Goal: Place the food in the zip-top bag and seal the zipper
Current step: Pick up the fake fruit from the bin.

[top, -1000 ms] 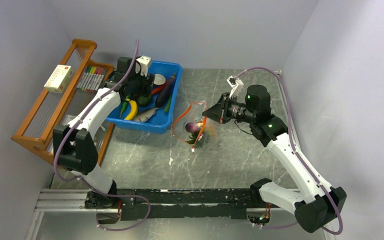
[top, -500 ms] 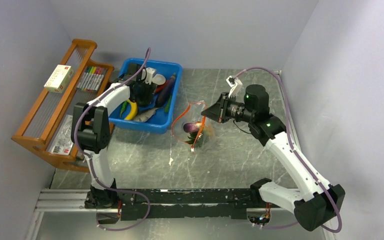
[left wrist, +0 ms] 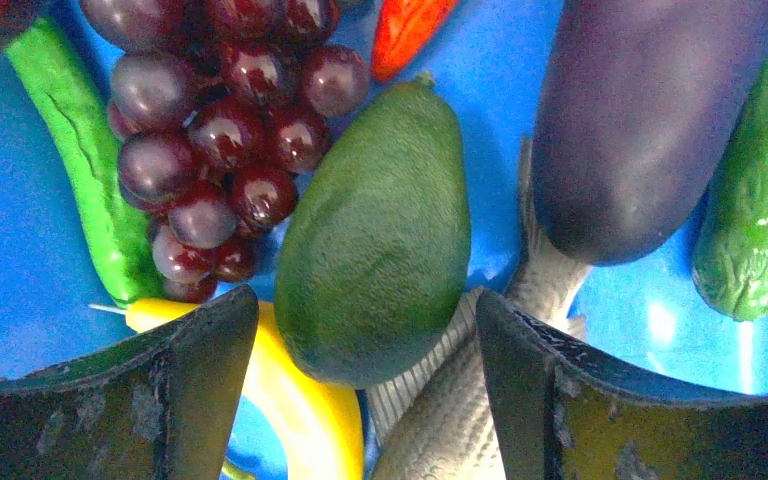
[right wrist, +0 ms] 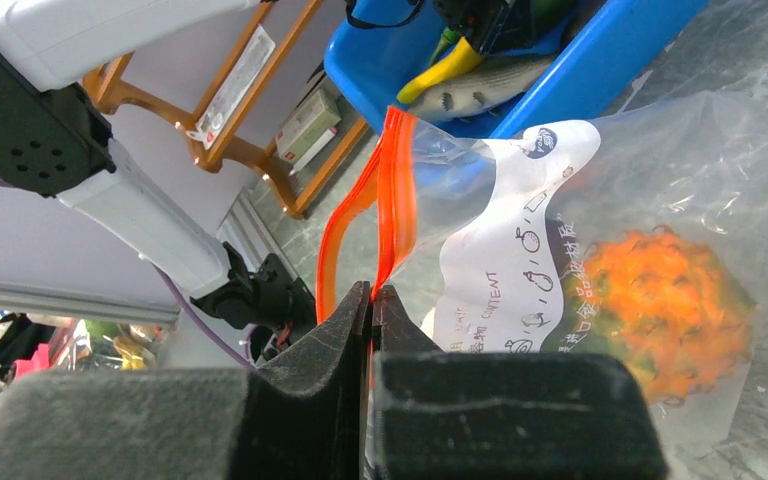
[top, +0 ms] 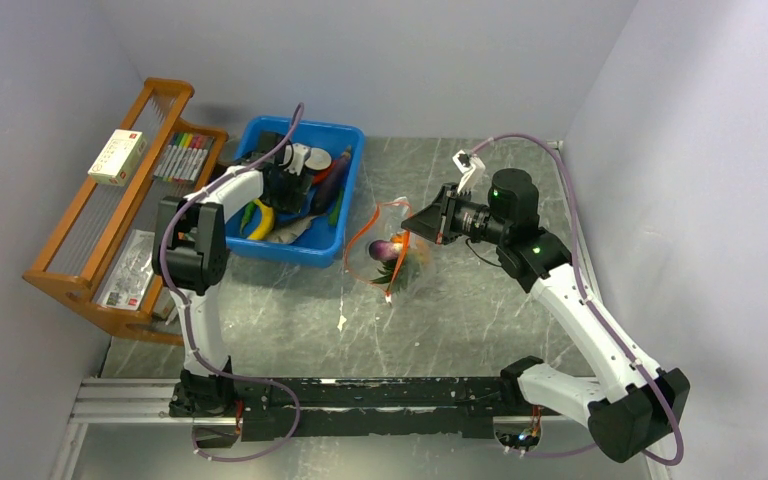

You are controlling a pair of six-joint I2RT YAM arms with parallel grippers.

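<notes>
Left wrist view: the left jaws are spread open and hold nothing. Between them lies a green avocado (left wrist: 375, 235). It is close to both fingers, but I cannot tell if they touch it. Just inside the left finger a yellow banana (left wrist: 295, 400) goes under the avocado, and just inside the right finger lies a grey fish (left wrist: 440, 420). Farther ahead and to the left are the dark red grapes (left wrist: 215, 140), with a thin green chili (left wrist: 80, 170) outside them. Ahead and to the right is the purple eggplant (left wrist: 640, 120), and outside it a rough green cucumber (left wrist: 755, 220). All lie on the floor of the blue bin (left wrist: 20, 300).

This food looks like hard, glossy plastic, so it is probably light and a little slippery. The avocado is wide, and I think a grip across its narrower part is safer. The bumpy grapes should give more hold than the smooth eggplant.

Right wrist view: the right jaws are clenched on the red zipper (right wrist: 385, 200), which rises from them as an open loop. Beyond the jaws and to the right hangs the clear bag (right wrist: 660, 160) with a white printed label. The orange pineapple (right wrist: 660, 300) is already inside, low, near the bench (right wrist: 760, 40). The bag is thin and wrinkled, so it will likely fold easily. The stiffer zipper strip seems the right place to hold it. The blue bin is farther behind the bag.
</notes>
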